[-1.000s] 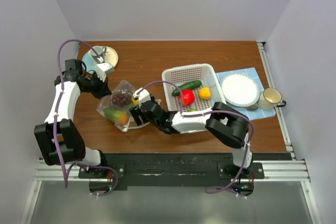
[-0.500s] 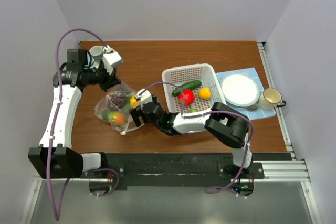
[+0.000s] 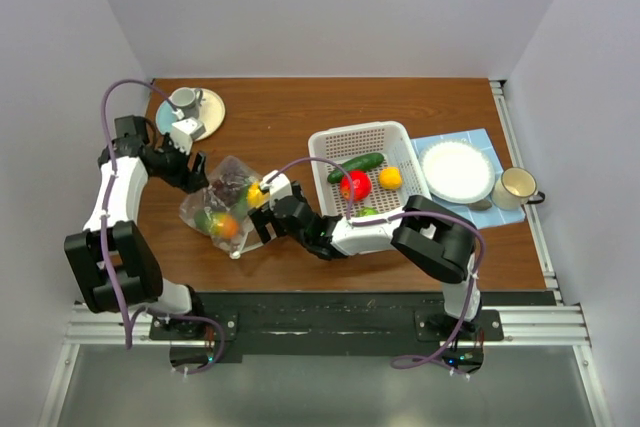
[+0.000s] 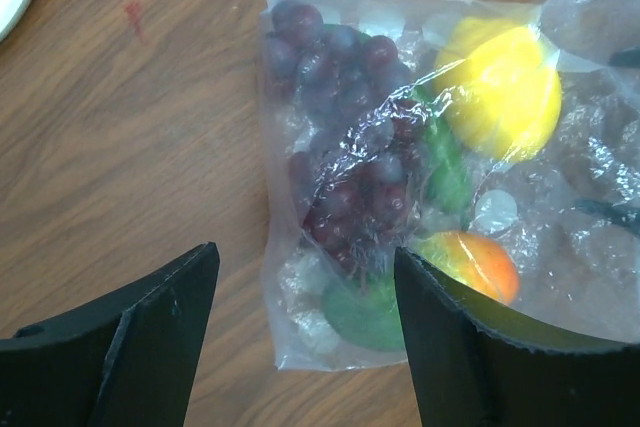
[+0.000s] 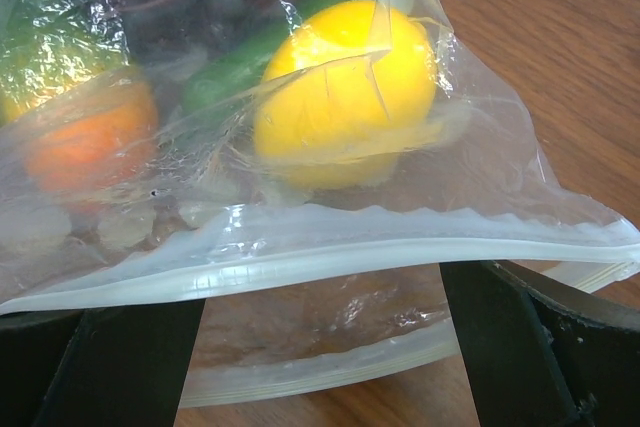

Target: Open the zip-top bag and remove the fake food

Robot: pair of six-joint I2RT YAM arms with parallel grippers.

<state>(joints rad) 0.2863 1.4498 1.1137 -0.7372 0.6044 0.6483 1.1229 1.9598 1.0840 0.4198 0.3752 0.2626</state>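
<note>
The zip-top bag (image 3: 222, 209) lies on the tabletop (image 3: 300, 112) beside the white basket (image 3: 365, 131), with fake food (image 4: 430, 167) inside: lemon (image 4: 500, 87), grapes (image 4: 340, 107), an orange piece (image 4: 470, 262). The basket holds a cucumber (image 3: 357, 164) and a red piece (image 3: 354, 185). Left hand (image 4: 305, 259) and right hand (image 5: 320, 352) both gape open at the bag's opposite ends.

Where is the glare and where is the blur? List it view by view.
Top external: even light, sharp, soft shadows on the table. Left wrist: white glints on the wrinkled zip-top bag veil the grapes. Right wrist: the lemon is hazy behind plastic; the near fingers are dark and soft.
</note>
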